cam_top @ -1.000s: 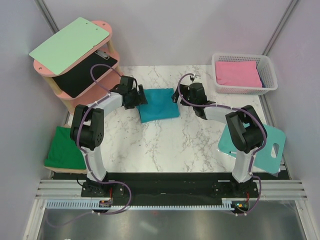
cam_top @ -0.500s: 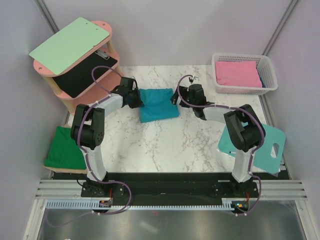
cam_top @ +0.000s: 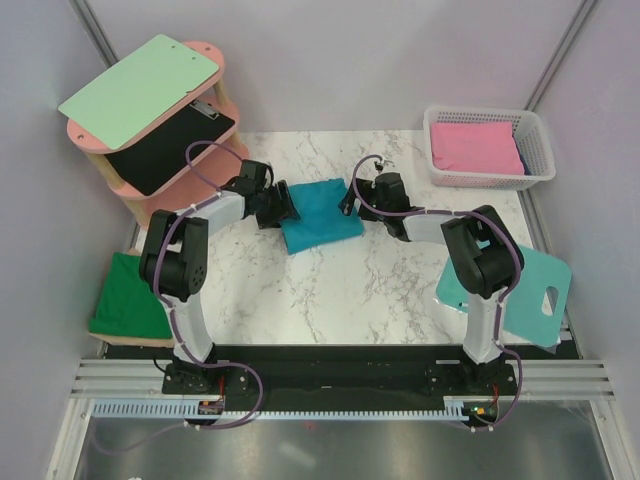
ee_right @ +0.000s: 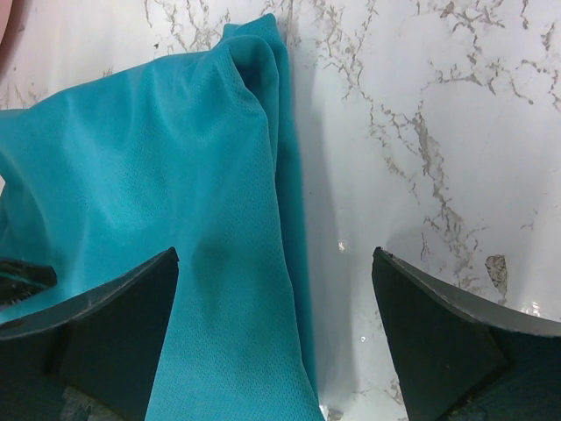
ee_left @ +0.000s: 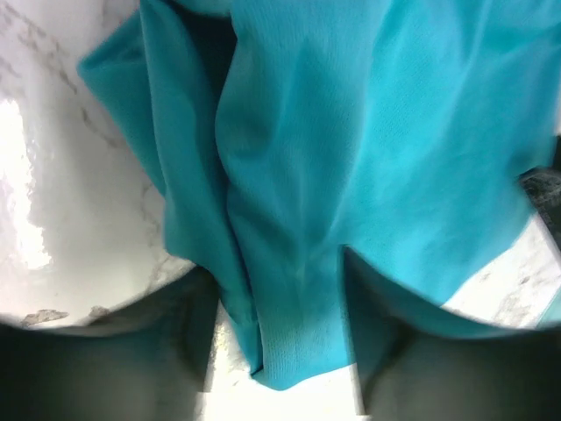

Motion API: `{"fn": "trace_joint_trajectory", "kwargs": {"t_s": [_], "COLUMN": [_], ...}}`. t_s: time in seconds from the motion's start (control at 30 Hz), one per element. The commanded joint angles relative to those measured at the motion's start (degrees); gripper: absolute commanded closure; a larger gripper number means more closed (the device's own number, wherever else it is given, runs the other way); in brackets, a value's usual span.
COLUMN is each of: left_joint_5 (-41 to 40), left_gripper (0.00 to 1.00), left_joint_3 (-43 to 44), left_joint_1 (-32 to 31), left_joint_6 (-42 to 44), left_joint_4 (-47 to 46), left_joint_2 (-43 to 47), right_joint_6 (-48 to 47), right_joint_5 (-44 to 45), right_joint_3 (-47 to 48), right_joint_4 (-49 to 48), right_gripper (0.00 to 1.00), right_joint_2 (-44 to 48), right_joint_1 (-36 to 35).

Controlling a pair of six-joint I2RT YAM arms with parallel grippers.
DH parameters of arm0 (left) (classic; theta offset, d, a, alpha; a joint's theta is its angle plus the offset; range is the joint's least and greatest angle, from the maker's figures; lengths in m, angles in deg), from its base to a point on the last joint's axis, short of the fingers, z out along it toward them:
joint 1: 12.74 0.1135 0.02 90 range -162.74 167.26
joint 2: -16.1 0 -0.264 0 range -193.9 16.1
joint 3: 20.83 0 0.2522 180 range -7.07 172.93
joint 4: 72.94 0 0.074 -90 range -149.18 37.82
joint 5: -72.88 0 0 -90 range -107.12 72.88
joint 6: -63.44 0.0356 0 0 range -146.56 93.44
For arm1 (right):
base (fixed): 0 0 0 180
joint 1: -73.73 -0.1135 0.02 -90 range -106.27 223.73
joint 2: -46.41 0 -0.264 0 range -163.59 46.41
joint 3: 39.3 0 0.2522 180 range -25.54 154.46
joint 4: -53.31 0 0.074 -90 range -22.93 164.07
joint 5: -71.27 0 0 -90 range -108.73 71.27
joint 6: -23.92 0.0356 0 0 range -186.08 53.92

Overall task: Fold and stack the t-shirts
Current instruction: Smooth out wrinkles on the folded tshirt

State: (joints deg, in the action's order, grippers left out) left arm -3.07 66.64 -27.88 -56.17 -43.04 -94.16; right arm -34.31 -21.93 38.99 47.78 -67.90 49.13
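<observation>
Teal cloth fold between the open fingers (ee_left: 105,360) of my left gripper (ee_left: 279,285), my right gripper (ee_right: 276,259) spread wide over the same teal t-shirt (cam_top: 322,212), shirt folded mid-rear on marble table (cam_top: 330,290), dark green t-shirt (cam_top: 128,295) well apart at left.

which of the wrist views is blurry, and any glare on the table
Left wrist: the fingers are dark and out of focus, and the marble table blows out white at the left edge. Right wrist: sharp, the teal-blue t-shirt shows its weave, only tiny glints on the marble. Top external: even light, soft shadows.
</observation>
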Motion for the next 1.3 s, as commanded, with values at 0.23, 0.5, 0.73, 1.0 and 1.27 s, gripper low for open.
{"fn": "trace_joint_trajectory", "kwargs": {"t_s": [0.23, 0.5, 0.73, 1.0, 1.27], "left_joint_5": [-6.30, -33.35, -53.75, -55.44, -58.25], "left_gripper": [0.17, 0.17, 0.03, 0.00, 0.00], "left_joint_3": [-11.73, -11.84, -3.85, -4.98, -4.63], "left_joint_1": [-0.07, -0.07, 0.02, 2.74, 8.01], "left_joint_6": [0.16, -2.82, -11.86, -16.36, -15.66], "left_joint_4": [2.05, 24.76, 49.12, 49.95, 50.30], "left_joint_2": [16.09, 24.74, 15.08, 8.84, 2.08], "right_joint_6": [-0.65, -0.13, 0.49, 0.93, 1.89], "right_joint_5": [-0.58, -0.84, -3.55, -7.87, -10.16], "right_joint_3": [-1.51, -10.12, -11.44, -11.01, -10.66], "right_joint_4": [-0.32, 0.39, 1.10, 1.36, 0.74], "right_gripper": [0.02, 0.02, 0.02, 0.02, 0.02], "right_joint_2": [4.61, 13.57, 14.46, 12.79, 11.03], "right_joint_1": [-0.19, -0.36, -0.36, -0.27, 0.08]}}
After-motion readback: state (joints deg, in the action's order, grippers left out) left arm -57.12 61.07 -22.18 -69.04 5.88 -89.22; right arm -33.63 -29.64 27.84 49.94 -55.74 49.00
